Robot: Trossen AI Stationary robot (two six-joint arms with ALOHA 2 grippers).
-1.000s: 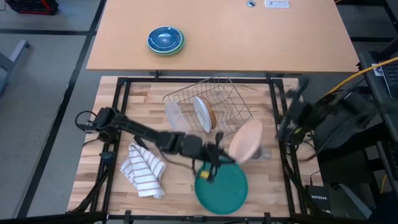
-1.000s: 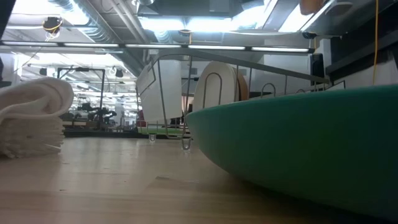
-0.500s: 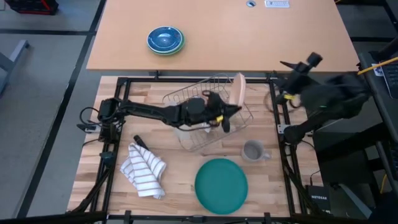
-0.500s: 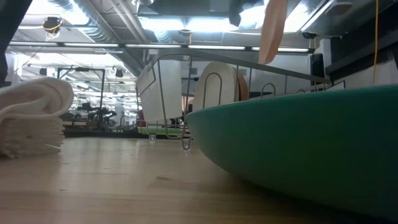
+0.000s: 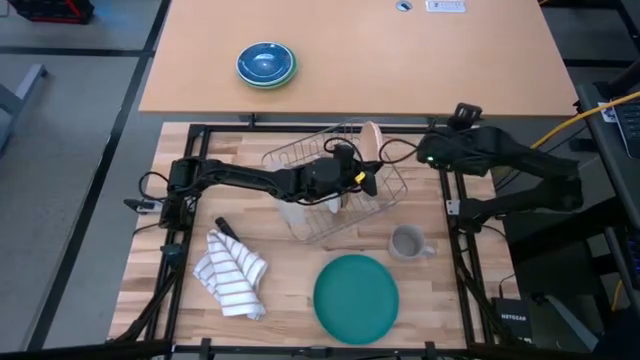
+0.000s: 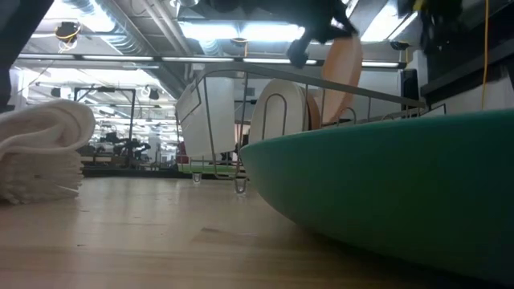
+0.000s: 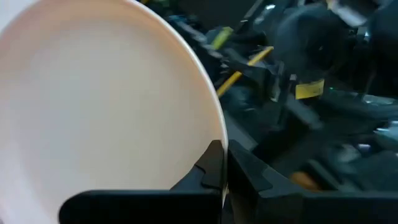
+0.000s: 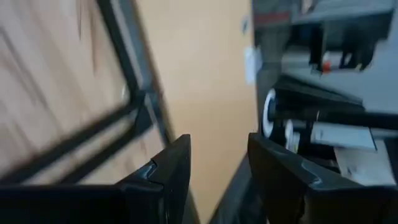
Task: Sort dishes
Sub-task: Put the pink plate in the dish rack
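My left gripper (image 5: 367, 172) reaches over the wire rack (image 5: 300, 160) and is shut on the tan plate (image 5: 372, 142), which stands on edge at the rack's right end. A white plate (image 6: 281, 104) stands on edge in the rack. The dark green plate (image 5: 356, 296) lies flat on the table near the front edge. My right gripper (image 8: 217, 177) is open with nothing between its fingers, by the table's far right corner (image 5: 462, 115). My left gripper pinches the tan plate's rim (image 7: 219, 144) between its two fingers, coming level from the table's left. The plate stands nearly upright, tilted a little, with its lower part (image 6: 333, 108) below the rack's top wire. Whether it rests on the rack I cannot tell.
A grey mug (image 5: 407, 242) stands right of the rack. A striped towel (image 5: 232, 272) lies at the near left. Blue bowls (image 5: 266, 64) sit on the tan desk beyond the table. A black frame (image 5: 450, 200) borders the tabletop.
My left gripper has carried the tan plate from above the green plate and mug toward the far edge, over the rack. It has rolled, turning the plate from nearly flat onto its edge, then lowered it into the rack's right end. My right arm has swung back toward the far right corner.
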